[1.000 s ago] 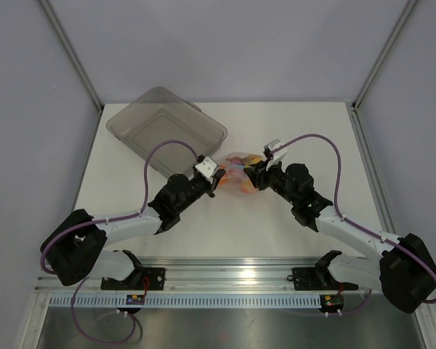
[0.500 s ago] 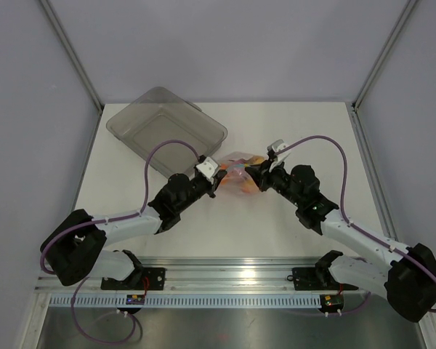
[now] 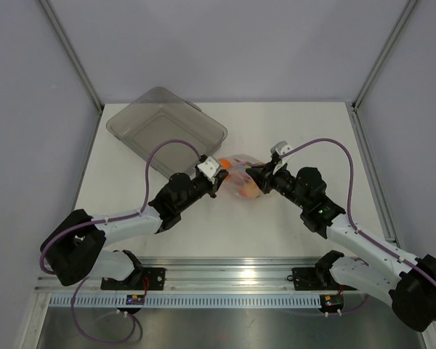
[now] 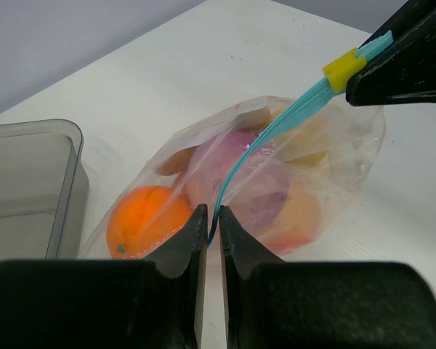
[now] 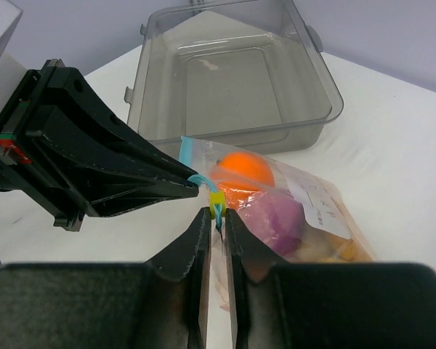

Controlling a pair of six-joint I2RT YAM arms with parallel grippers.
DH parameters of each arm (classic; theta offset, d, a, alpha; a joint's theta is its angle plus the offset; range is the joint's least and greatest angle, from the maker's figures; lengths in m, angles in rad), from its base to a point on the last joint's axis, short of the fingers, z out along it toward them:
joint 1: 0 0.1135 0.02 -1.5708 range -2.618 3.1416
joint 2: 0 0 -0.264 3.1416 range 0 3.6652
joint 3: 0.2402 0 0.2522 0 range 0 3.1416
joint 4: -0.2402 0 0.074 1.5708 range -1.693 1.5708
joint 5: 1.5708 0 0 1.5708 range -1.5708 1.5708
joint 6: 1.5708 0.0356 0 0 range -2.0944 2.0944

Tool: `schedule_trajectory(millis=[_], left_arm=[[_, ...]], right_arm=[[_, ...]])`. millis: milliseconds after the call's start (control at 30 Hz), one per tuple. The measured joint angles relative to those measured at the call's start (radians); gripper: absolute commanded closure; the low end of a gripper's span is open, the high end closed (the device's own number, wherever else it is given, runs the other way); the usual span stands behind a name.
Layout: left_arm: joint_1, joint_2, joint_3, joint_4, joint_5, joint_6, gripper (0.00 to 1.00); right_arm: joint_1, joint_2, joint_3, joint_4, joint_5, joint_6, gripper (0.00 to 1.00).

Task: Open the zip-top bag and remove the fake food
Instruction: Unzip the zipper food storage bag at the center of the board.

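Observation:
The zip-top bag [image 3: 241, 182] lies on the white table between my two grippers. It is clear and crinkly, with a teal zip strip [image 4: 276, 127]. Through the plastic I see fake food: an orange ball [image 4: 142, 218], a purple piece [image 5: 280, 218] and yellow-orange bits. My left gripper [image 4: 212, 218] is shut on one end of the zip strip. My right gripper [image 5: 216, 218] is shut on the strip at its yellow slider [image 5: 216, 200], close to the left fingers [image 5: 116, 167]. In the top view the left gripper [image 3: 219, 177] and right gripper [image 3: 252, 174] meet over the bag.
A grey translucent tray [image 3: 123, 120] stands at the back left of the table, just beyond the bag; its rim [image 5: 316, 65] fills the top of the right wrist view. Metal frame posts rise at the table's back corners.
My right gripper has narrowed onto the yellow slider and its arm has swung higher and to the right. The bag has shifted a little. The left gripper has barely moved.

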Motion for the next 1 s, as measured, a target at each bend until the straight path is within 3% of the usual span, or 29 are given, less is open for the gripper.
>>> schedule_trajectory(millis=[100,333,533,900,1000], left_arm=[[0.0,-0.005,0.0,-0.019,-0.002,0.0,0.87],[0.0,-0.018,-0.003,-0.019,-0.002,0.0,0.87],[0.0,-0.019,-0.003,-0.018,-0.011,0.0,0.88],[0.0,-0.019,-0.003,-0.02,-0.077,0.0,0.88],[0.0,-0.019,-0.003,-0.021,-0.082,-0.001,0.88]], right_arm=[[0.0,0.0,0.0,0.001,-0.003,-0.003,0.66],[0.0,0.003,0.0,0.009,-0.021,-0.011,0.66],[0.0,0.006,0.0,0.009,-0.021,-0.014,0.53],[0.0,-0.011,-0.014,-0.011,-0.018,-0.03,0.52],[0.0,-0.003,-0.014,-0.014,-0.019,-0.042,0.57]])
